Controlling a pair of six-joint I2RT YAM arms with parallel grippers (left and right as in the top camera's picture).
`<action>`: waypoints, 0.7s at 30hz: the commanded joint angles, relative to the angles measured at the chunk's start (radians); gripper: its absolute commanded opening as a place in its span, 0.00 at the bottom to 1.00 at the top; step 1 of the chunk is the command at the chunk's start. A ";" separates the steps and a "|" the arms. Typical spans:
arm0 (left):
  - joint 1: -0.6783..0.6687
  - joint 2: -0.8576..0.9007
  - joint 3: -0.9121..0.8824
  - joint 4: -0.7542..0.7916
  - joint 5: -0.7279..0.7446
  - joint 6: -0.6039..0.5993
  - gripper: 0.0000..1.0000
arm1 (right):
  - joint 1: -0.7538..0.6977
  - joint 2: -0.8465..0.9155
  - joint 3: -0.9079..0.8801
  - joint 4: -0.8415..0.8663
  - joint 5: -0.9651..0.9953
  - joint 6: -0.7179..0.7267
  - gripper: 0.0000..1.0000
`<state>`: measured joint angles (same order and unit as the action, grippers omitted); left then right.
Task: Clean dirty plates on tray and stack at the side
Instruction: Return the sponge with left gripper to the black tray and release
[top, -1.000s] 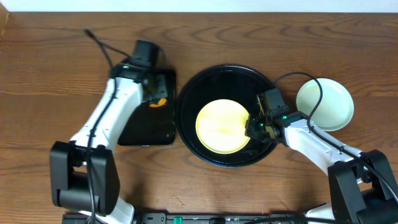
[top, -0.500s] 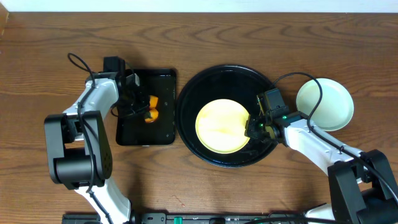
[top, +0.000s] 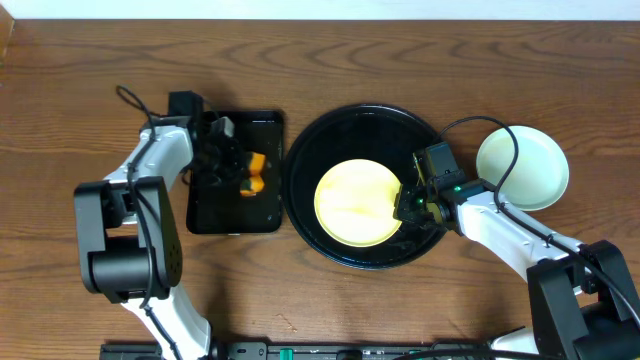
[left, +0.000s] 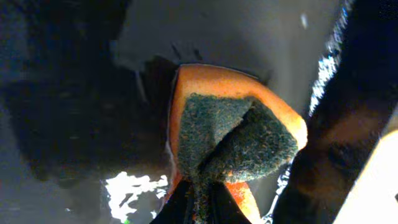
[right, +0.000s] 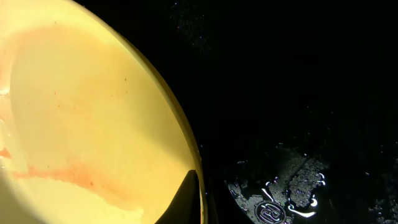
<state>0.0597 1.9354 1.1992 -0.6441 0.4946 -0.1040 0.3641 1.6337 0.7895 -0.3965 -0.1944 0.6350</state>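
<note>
A pale yellow plate (top: 356, 203) with faint orange-red streaks lies in the round black tray (top: 310, 150). My right gripper (top: 407, 205) is shut on the plate's right rim; the right wrist view shows the yellow plate (right: 81, 112) with a finger pinching its edge over the tray (right: 298, 93). A pale mint plate (top: 523, 166) sits on the table to the right of the tray. My left gripper (top: 240, 176) is shut on an orange sponge with a dark green scrub face (top: 255, 172), also in the left wrist view (left: 233, 134).
A smaller rectangular black tray (top: 235, 210) lies left of the round tray, under the left gripper and sponge. Cables run from both arms. Brown wooden table (top: 90, 90) surrounds everything.
The left arm swung left and down, then its gripper with the sponge shifted slightly right over the rectangular tray. The right arm and yellow plate have not moved.
</note>
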 joint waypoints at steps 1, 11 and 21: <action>-0.025 -0.023 -0.002 -0.005 -0.117 0.008 0.08 | -0.002 0.009 -0.007 -0.007 -0.006 -0.004 0.05; -0.032 -0.130 -0.003 -0.060 -0.503 -0.309 0.08 | -0.003 0.009 -0.007 -0.008 -0.006 -0.004 0.04; -0.135 -0.126 -0.005 -0.051 -0.305 -0.056 0.07 | -0.003 0.009 -0.007 -0.008 -0.006 -0.004 0.03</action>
<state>-0.0410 1.8111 1.1988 -0.6888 0.1783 -0.2379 0.3641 1.6337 0.7895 -0.4030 -0.1947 0.6353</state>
